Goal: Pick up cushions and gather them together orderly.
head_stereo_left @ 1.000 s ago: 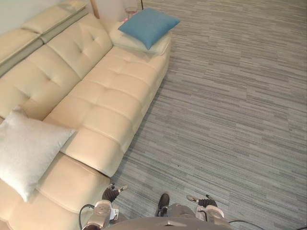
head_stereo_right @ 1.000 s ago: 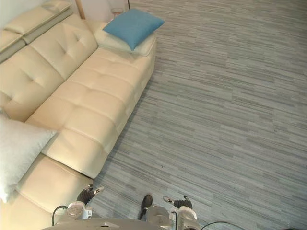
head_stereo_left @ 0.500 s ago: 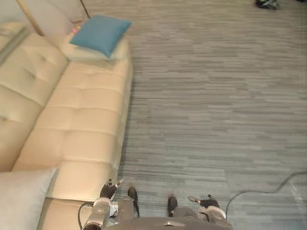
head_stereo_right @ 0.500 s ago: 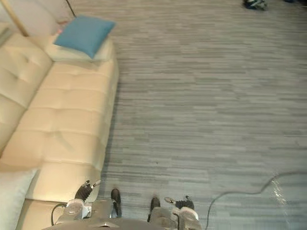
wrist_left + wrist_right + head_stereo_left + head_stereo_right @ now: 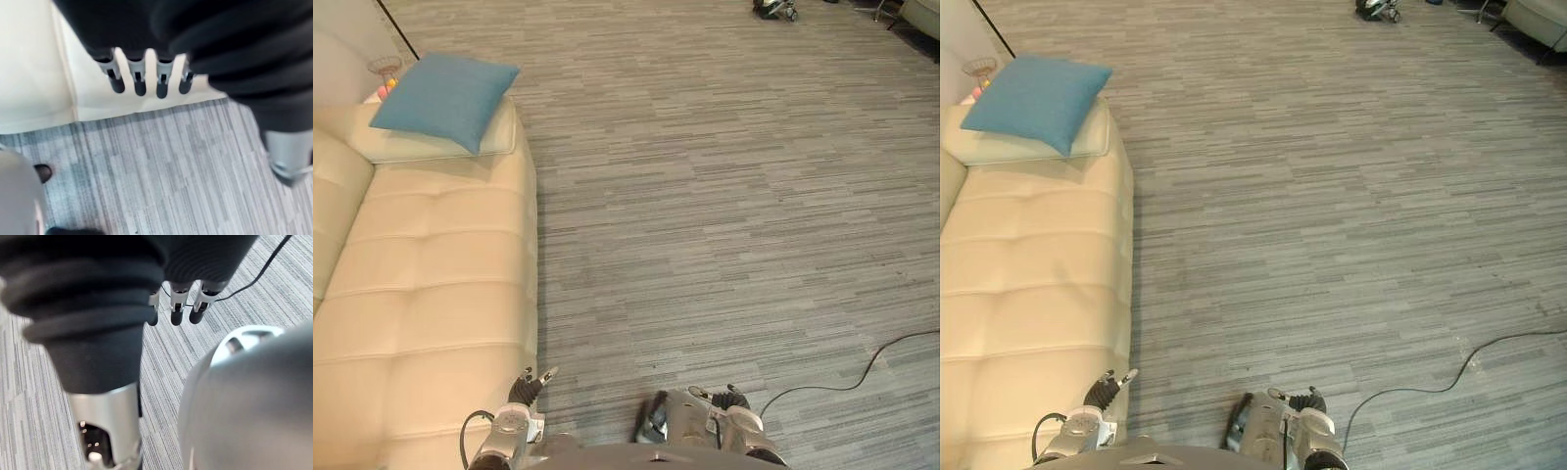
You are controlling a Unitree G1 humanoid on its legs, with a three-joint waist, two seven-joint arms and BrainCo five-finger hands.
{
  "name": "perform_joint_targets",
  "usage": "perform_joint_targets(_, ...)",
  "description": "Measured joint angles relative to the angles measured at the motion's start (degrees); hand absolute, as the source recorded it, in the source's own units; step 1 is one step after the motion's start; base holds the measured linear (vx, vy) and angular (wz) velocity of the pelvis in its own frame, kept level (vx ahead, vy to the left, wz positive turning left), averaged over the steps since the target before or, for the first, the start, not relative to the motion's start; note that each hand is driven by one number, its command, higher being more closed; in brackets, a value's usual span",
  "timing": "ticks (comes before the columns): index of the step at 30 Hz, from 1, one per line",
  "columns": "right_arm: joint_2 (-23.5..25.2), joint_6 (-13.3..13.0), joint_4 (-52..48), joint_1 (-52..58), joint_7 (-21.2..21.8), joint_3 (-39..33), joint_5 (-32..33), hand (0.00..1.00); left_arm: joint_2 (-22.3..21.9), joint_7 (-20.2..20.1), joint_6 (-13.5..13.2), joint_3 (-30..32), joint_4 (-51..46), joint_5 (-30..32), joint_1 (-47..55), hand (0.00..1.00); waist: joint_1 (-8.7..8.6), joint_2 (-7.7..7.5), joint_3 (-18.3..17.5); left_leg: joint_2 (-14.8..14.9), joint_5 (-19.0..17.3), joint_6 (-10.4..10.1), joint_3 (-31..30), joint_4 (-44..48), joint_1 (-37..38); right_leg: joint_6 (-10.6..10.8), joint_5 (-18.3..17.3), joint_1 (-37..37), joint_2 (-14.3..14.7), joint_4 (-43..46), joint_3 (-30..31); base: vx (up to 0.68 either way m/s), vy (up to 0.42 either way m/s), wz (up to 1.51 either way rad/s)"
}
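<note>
A blue cushion (image 5: 443, 98) lies on top of the armrest at the far end of the cream sofa (image 5: 421, 294). My left hand (image 5: 525, 386) hangs low at the sofa's near corner, fingers straight and empty; its fingers (image 5: 139, 83) point down past the sofa's edge. My right hand (image 5: 728, 399) hangs low over the carpet, fingers (image 5: 178, 308) straight, holding nothing. Both hands are far from the blue cushion.
Grey striped carpet (image 5: 724, 196) stretches to the right of the sofa. A small dark object (image 5: 773, 9) sits on the floor at the far side, and the corner of pale furniture (image 5: 922, 12) shows at the far right.
The camera has swung right: the sofa has slid left, and the grey cushion at the near left has left the picture. Both hands still hang low and empty.
</note>
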Motion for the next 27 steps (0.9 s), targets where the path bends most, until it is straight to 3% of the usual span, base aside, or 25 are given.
perform_joint_targets(1,0.02,-0.01,-0.01,0.15,-0.02,0.04,0.00,0.00,0.26,-0.02,0.00,0.17,0.05,0.02,-0.02,0.00,-0.20,-1.53,0.05,-0.74,-0.72,-1.21,0.00,0.18,0.56,-4.67,6.39,-0.06,0.08,-2.80,0.57,0.43,-0.099,-0.13)
perform_joint_targets(2,-0.88,0.08,0.23,-0.64,-0.06,0.36,0.00,0.00,-1.48,0.03,0.24,0.34,0.82,-0.01,0.02,0.00,0.20,1.51,0.81,1.63,-1.72,-2.60,0.13,0.68,1.05,-5.29,6.57,0.88,2.44,-3.20,0.50,0.32,-0.049,-0.31)
perform_joint_targets(5,-0.93,0.09,1.10,-3.10,-0.15,1.17,0.01,0.00,-1.72,-0.03,0.17,0.28,0.60,0.02,-0.91,0.00,-0.48,1.82,2.49,2.05,-1.47,-3.30,-0.07,-5.31,-0.11,-5.35,7.40,3.25,4.96,-8.86,1.82,0.27,-0.080,-0.34)
perform_joint_targets(7,-0.91,0.35,1.97,-3.36,-0.13,0.95,0.01,0.00,-1.67,0.03,0.02,0.26,0.15,0.02,-1.12,0.00,-0.49,2.03,2.80,2.42,3.43,-2.92,-0.17,-10.06,0.11,-5.00,7.08,4.22,5.79,-8.26,2.93,0.14,-0.035,-0.19)
perform_joint_targets(8,-0.82,0.32,1.97,-3.08,-0.12,1.00,0.00,0.00,-1.29,0.12,-0.06,0.26,0.38,0.02,-1.07,0.00,-0.38,1.64,2.52,2.26,4.26,-2.83,-0.07,-9.63,1.23,-3.28,5.46,4.17,5.97,-6.81,5.42,0.09,-0.009,-0.17)
perform_joint_targets(11,-0.31,0.27,2.00,-2.57,0.02,0.89,0.30,0.00,-1.12,0.46,-0.06,0.47,0.53,0.05,-1.59,0.00,-0.93,1.72,2.40,2.27,1.63,-2.86,-0.16,-8.50,1.29,-1.90,1.66,2.68,5.53,-3.40,6.79,0.07,-0.005,-0.04)
perform_joint_targets(12,-0.54,-0.07,1.76,-2.31,0.13,0.99,0.47,0.00,-1.17,0.55,-0.03,0.52,0.53,0.05,-1.86,0.00,-1.15,2.37,2.35,3.42,-1.20,-3.45,-0.20,-5.07,-0.31,-1.93,-0.03,2.14,5.67,-1.65,6.63,0.06,-0.031,-0.07)
perform_joint_targets(13,-0.99,-0.07,0.52,-1.72,0.36,1.29,0.45,0.00,-1.38,0.54,0.03,0.54,0.64,0.05,-1.14,0.00,-1.20,4.40,2.30,5.51,-4.03,-4.45,-0.08,-0.50,-1.81,-1.94,-1.65,2.50,6.76,-1.13,6.26,0.14,-0.039,0.07)
perform_joint_targets(14,-1.35,-0.18,-0.17,-1.03,0.34,1.58,0.41,0.00,-1.37,0.44,0.03,0.70,1.42,-0.02,-0.61,0.00,-1.11,4.49,2.12,6.93,-5.30,-4.36,-0.54,7.91,-4.14,-1.37,-3.06,4.23,7.40,-1.41,5.56,0.20,-0.054,0.26)
perform_joint_targets(15,-1.72,-0.14,-0.22,-0.74,0.33,1.95,0.30,0.00,-1.50,0.39,0.13,1.08,1.66,-0.05,-1.00,0.00,-1.02,4.70,2.23,9.34,-3.48,-3.17,-1.57,21.31,-9.96,-1.45,-3.81,5.70,7.49,-1.83,4.76,0.24,-0.061,0.33)
perform_joint_targets(17,-2.00,-0.03,-0.31,-0.10,0.27,1.99,0.20,0.00,-2.29,0.14,0.05,1.77,0.10,-0.82,-1.05,0.00,-0.25,5.37,2.95,12.44,1.44,-1.48,-1.73,36.87,-16.65,-2.31,-3.87,9.85,8.10,-4.40,4.18,0.26,-0.050,0.23)
perform_joint_targets(18,-2.62,0.16,-0.13,0.56,0.25,1.92,0.08,0.00,-2.91,0.28,-0.02,1.73,-0.32,-0.86,-1.03,0.00,0.89,5.55,3.25,12.80,0.83,-1.78,-1.49,40.44,-20.31,-2.15,-3.99,13.11,7.94,-5.96,4.06,0.26,-0.018,0.07)
perform_joint_targets(22,-1.58,0.31,-0.28,0.24,0.19,1.75,0.09,0.00,-3.47,0.28,-0.02,1.61,-1.16,-0.99,-1.23,0.00,1.66,5.66,3.24,10.80,0.56,-1.65,0.31,28.06,-25.10,-0.79,-3.15,18.54,7.36,-11.43,4.87,0.33,0.015,-0.12)
perform_joint_targets(24,-1.23,0.33,-0.21,-0.41,0.01,1.13,0.09,0.00,-3.40,0.29,-0.05,1.60,-1.79,-0.78,-1.31,0.00,1.71,5.11,3.56,8.42,2.20,-2.24,0.18,16.78,-25.59,0.52,-3.01,20.44,6.31,-13.56,4.96,0.26,0.072,0.03)
perform_joint_targets(25,-1.14,0.36,-0.18,-0.39,-0.20,0.80,0.08,0.00,-3.41,0.30,-0.08,1.66,-1.90,-0.39,-1.38,0.00,1.77,4.85,3.74,6.23,6.24,-2.24,-0.22,6.03,-25.59,1.92,-3.08,22.31,5.46,-15.34,5.08,0.33,0.126,0.07)
perform_joint_targets(27,-0.66,0.42,-0.63,-0.33,-0.53,0.78,0.09,0.00,-3.57,0.29,-0.06,2.76,-2.35,0.01,-1.49,0.00,2.21,4.42,4.17,4.27,11.37,-2.35,-1.10,-3.30,-25.96,2.91,-3.48,24.68,4.46,-17.00,5.11,0.34,0.174,0.06)
